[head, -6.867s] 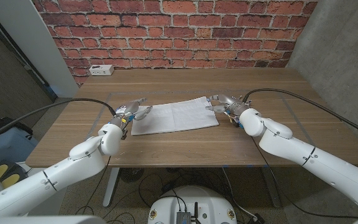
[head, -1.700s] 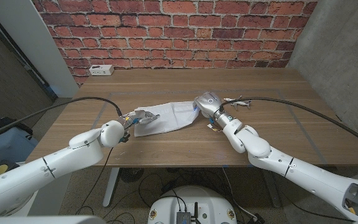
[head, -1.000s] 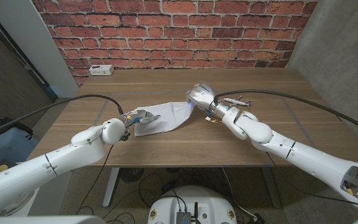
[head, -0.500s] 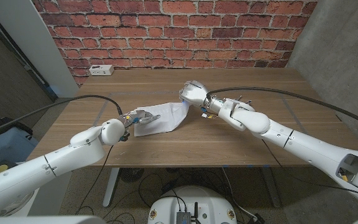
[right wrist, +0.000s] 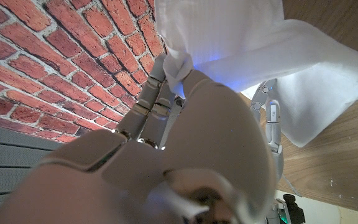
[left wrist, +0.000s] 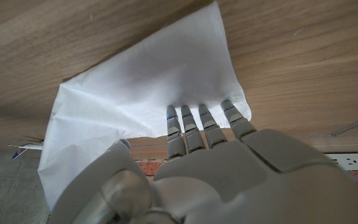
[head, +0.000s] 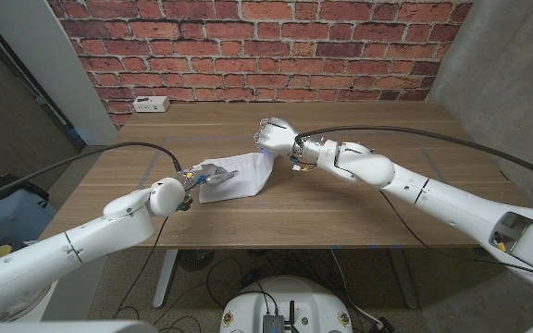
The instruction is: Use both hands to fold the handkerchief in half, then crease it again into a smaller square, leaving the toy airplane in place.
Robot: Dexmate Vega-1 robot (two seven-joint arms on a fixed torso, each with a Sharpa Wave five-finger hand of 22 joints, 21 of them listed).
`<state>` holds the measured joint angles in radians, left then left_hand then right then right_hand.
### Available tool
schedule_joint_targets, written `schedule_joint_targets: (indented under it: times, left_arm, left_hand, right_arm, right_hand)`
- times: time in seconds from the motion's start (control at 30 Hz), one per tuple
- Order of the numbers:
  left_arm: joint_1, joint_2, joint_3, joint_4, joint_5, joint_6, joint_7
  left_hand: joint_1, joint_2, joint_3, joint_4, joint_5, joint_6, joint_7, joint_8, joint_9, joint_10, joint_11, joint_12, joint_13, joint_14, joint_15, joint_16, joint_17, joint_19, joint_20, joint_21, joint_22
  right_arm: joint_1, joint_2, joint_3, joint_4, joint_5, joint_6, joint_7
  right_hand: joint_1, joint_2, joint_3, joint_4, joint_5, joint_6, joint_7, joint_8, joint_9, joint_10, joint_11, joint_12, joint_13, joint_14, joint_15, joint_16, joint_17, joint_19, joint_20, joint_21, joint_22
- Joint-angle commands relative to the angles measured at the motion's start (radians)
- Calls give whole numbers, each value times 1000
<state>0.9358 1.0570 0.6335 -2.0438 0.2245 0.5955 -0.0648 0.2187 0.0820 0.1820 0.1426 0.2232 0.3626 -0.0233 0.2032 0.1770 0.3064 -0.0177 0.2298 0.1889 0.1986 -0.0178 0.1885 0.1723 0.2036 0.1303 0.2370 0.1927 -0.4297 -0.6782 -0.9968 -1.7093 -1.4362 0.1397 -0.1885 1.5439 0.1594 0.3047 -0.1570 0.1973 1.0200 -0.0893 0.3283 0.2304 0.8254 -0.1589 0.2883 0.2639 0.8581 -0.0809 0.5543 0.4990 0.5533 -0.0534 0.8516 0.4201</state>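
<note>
The white handkerchief point(head: 239, 176) lies left of the table's middle, with its right side lifted off the wood. My right hand point(head: 276, 139) grips that raised edge above the cloth; the right wrist view shows the handkerchief point(right wrist: 229, 37) bunched between its fingers point(right wrist: 157, 93). At the cloth's left edge my left hand point(head: 206, 174) holds it down, fingers point(left wrist: 194, 121) on top of the handkerchief point(left wrist: 148, 87) and the thumb at its border. The toy airplane point(head: 352, 146) sits behind my right forearm, mostly hidden.
A white power strip point(head: 148, 104) lies at the table's back left, in front of the brick wall. Thin tape lines point(head: 146, 171) mark the wood around the cloth. The table's point(head: 433, 185) right half holds only my right arm.
My right hand has carried the cloth's right edge further left and higher, so the handkerchief is shorter and doubled over. The left hand has stayed at the left edge.
</note>
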Motion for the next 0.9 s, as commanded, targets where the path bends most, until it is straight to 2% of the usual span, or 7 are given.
schedule_joint_targets:
  times: [0.03, 0.23, 0.33, 0.47, 0.67, 0.8, 0.9]
  left_arm:
    - [-15, 1, 14, 0, 15, 22, -17]
    - [-32, 2, 24, -2, 29, 39, -34]
    - [-44, -1, 32, 1, 38, 43, -44]
    - [-58, -7, 40, 6, 48, 45, -55]
    - [-74, -16, 47, 17, 53, 44, -69]
    - [-80, -21, 51, 21, 58, 49, -74]
    - [-90, -24, 56, 26, 64, 51, -81]
  left_hand:
    - [1, -7, -2, -8, 4, -1, 0, -3, 2, 4, -5, -3, 3, 6, -7, -2, 2, 11, 5, 2, 1]
    - [11, -16, -3, -19, 4, -1, 1, -3, 2, 3, -8, -4, 3, 6, -8, -3, 1, 11, 5, 0, 0]
    - [19, -23, -3, -27, 4, -1, 2, -4, 2, 3, -8, -6, 3, 7, -11, -3, 1, 12, 5, -1, -1]
    - [26, -28, -3, -34, 5, -2, 2, -4, 2, 3, -11, -7, 3, 7, -12, -4, 0, 13, 4, -1, -1]
    - [36, -34, -3, -44, 5, -2, 3, -5, 2, 3, -12, -8, 3, 7, -12, -4, 0, 14, 5, -2, -2]
    - [54, -44, -2, -61, 6, -4, 44, -8, 2, 10, -20, -8, 3, 11, -15, -4, 0, 17, 3, -4, -2]
    - [60, -46, -2, -66, 7, -3, 54, -8, 2, 12, -17, -9, 3, 13, -15, -4, 0, 18, 2, -4, -2]
  right_arm:
    - [89, 53, -53, 51, -52, 54, -48]
    - [119, 81, -83, 83, -75, 49, -86]
    - [136, 91, -96, 94, -85, 47, -109]
    - [164, 109, -116, 116, -99, 46, -137]
    - [203, 129, -144, 151, -102, 57, -167]
    - [222, 132, -162, 161, -107, 60, -183]
    - [232, 136, -173, 163, -114, 56, -198]
  right_hand:
    - [10, 0, -2, -1, 4, 2, 0, 0, 2, 8, -5, -4, 5, 40, -157, -1, 4, -6, -160, 12, 6]
    - [10, 0, -3, -1, 4, 2, 0, -2, 3, 9, -8, -7, 6, 41, -157, -3, 6, -11, -160, 22, 7]
    - [11, -1, -3, -1, 4, 1, 1, -3, 3, 7, 4, -10, 6, 43, -157, -5, 8, -15, -159, 32, 8]
    - [12, -2, -3, -1, 4, 0, 2, -5, 3, 8, -9, -12, 8, 44, -157, -8, 10, -20, -159, 42, 9]
    - [12, -3, -4, -1, 4, -1, 0, -7, 4, 10, -7, -14, 10, 47, -157, -11, 13, -26, -159, 54, 10]
    - [13, -3, -4, -1, 4, 0, -2, -8, 4, 11, -7, -17, 10, 48, -157, -13, 15, -31, -159, 63, 11]
    - [13, -3, -4, -1, 4, -1, -2, -9, 4, 12, -8, -17, 12, 48, -157, -14, 16, -33, -158, 68, 11]
